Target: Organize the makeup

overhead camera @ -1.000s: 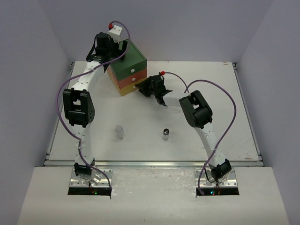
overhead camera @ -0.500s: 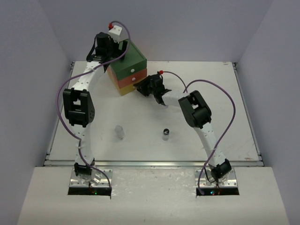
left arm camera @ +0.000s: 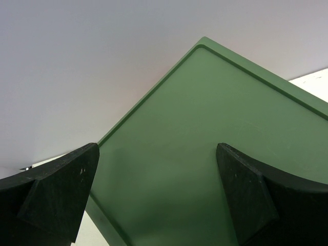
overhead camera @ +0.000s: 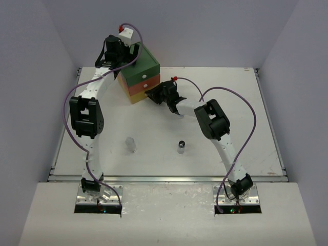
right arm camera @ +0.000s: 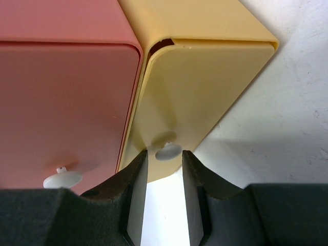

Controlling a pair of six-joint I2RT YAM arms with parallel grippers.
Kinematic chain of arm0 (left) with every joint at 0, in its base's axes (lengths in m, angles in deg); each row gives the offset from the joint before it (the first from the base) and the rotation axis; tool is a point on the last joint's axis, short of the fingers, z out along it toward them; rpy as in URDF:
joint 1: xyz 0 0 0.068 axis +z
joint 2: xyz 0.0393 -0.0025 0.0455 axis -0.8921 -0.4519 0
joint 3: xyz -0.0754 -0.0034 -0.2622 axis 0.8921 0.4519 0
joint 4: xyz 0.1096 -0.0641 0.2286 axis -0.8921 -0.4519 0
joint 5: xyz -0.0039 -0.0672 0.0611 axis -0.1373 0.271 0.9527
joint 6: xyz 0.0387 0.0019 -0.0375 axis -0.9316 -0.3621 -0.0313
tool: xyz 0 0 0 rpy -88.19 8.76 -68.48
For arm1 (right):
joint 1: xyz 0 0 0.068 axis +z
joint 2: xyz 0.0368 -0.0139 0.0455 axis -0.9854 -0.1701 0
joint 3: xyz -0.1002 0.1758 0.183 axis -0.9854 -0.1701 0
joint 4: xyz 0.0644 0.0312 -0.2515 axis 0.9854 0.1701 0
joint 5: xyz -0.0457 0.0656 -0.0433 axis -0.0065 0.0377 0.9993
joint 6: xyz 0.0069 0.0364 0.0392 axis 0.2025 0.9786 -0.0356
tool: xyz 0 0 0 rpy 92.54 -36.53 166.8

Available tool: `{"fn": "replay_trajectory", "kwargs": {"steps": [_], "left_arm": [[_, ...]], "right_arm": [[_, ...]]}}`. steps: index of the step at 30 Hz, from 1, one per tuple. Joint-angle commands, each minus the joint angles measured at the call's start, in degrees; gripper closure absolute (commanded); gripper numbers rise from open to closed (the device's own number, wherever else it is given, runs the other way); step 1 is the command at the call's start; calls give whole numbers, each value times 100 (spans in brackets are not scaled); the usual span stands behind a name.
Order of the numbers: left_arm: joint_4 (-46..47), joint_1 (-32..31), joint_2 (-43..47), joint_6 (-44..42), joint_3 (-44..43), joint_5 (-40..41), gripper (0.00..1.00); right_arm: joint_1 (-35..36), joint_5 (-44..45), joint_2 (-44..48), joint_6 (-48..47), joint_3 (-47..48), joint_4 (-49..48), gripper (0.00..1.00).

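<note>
white tabletop (overhead camera: 246,128), right arm (overhead camera: 212,120) stretched low, gripper (right arm camera: 164,155) straddling yellow drawer knob (right arm camera: 168,151)

Nothing legible in any view; the drawer chest (overhead camera: 139,73) toward the table's (overhead camera: 266,133) far-left corner has plain fronts (green, orange, yellow); clear jar (overhead camera: 131,144) and black-capped jar (overhead camera: 181,146) too small to tell.

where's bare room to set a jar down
Widest: the table's right side, beyond the right arm. Smaller: between the clear jar and the black-capped jar. Crowded: the drawer chest's front, where the right fingers sit at the yellow drawer's knob.
</note>
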Motion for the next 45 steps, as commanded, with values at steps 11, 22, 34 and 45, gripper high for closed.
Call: {"fn": "replay_trajectory", "kwargs": {"steps": [11,22,34,45], "left_arm": [[-1222,2,-430,-276,365,75,0],[-1221,2,-421,-320,357,67,0],[-1212,2,-456,-311,300,75,0],[-1203,2,-480,-368,250,75,0]], "right_arm": [[9,301,-302,302,69,-578,80],[9,327,-86,-43,-142,-435,93],[62,445,523,-3208,-83,-57,63],[132,1,212,-4556,170,-465,56]]}}
